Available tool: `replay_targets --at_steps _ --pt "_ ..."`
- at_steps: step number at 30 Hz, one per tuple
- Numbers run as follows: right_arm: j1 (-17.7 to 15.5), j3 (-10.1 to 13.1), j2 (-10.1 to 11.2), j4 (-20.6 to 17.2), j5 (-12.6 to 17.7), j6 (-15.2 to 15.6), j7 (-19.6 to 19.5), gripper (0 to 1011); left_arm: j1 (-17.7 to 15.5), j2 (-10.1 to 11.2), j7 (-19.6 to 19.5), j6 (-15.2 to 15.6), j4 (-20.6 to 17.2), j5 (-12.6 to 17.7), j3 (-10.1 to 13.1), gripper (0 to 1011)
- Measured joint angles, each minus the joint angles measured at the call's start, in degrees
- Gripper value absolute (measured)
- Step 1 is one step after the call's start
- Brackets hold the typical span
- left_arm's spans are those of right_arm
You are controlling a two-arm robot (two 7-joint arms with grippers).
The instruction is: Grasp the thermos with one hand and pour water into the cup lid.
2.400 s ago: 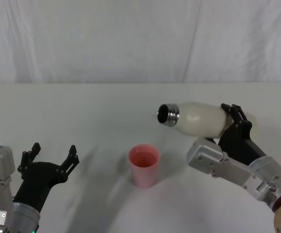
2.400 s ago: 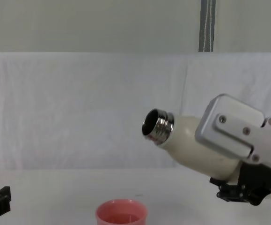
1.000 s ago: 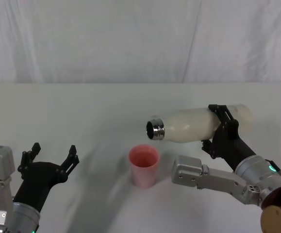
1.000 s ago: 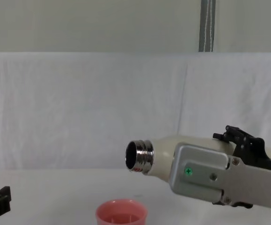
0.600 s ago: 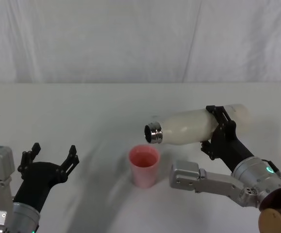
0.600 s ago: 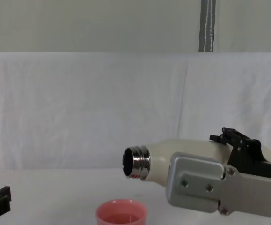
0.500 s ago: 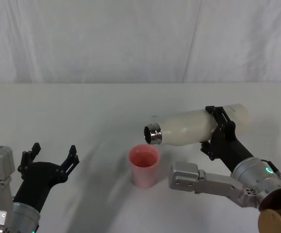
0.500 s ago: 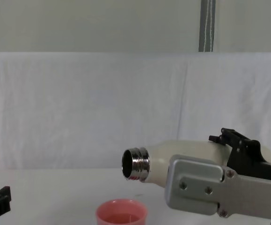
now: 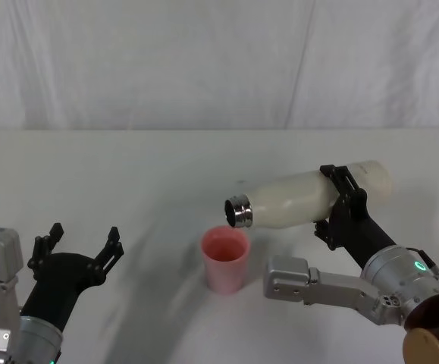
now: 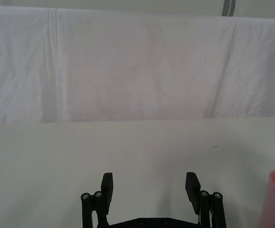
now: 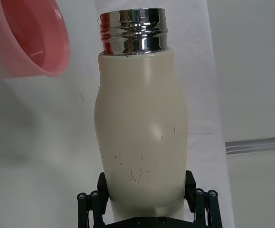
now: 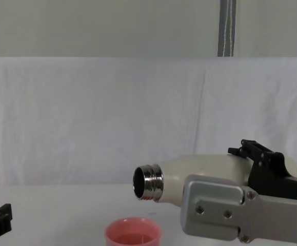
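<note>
The tall cream-white matte thermos point(image 9: 302, 199) with its shiny threaded steel neck is held in the air above the white table point(image 9: 166, 167), lying almost horizontal. Its long axis runs across the scene from the robot's right toward its left, with the base slightly higher than the mouth. The open steel mouth points to the robot's left and dips a little downward, sitting just above and slightly behind the far-right rim of the small round pink plastic cup lid point(image 9: 225, 259).

The right gripper point(image 9: 339, 205) is clamped around the rear part of the thermos body, its black fingers point(image 9: 333, 177) wrapping both sides of the bottle near the base end. In the right wrist view the thermos point(image 11: 139, 128) stretches away from the gripper point(image 11: 146, 202) with the neck farthest from it and the cup lid point(image 11: 25, 38) just beside the mouth.

The cup lid stands upright on the table, apart from the thermos. In the chest view its rim point(image 12: 133, 231) lies below the steel neck of the thermos point(image 12: 199, 174).

The left gripper point(image 9: 79, 246) hovers low at the near left, well apart from the cup lid, fingers point(image 10: 107, 183) spread wide and holding nothing.
</note>
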Motion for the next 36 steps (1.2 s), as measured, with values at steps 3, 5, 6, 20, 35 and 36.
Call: replay_targets --at_steps 3,5,6,20,35,36 --pt "0.2 -0.1 0.1 0.0 -0.3 0.0 0.1 959 0.0 0.0 0.0 0.0 0.0 0.0 0.0 1001" --pt "0.3 -0.2 0.2 0.1 -0.4 0.0 0.3 959 0.0 0.0 0.0 0.0 0.0 0.0 0.0 1001" --pt "0.3 -0.2 0.2 0.2 -0.4 0.0 0.3 959 0.0 0.0 0.0 0.0 0.0 0.0 0.0 1001" --pt "1.5 -0.8 0.6 1.0 -1.5 0.0 0.5 959 0.0 0.0 0.0 0.0 0.0 0.0 0.0 1001" --pt "2.1 -1.5 1.0 1.5 -2.7 0.1 0.1 959 0.0 0.0 0.0 0.0 0.0 0.0 0.0 1001" --pt "2.1 -1.5 1.0 1.6 -2.8 0.1 0.1 959 0.0 0.0 0.0 0.0 0.0 0.0 0.0 1001"
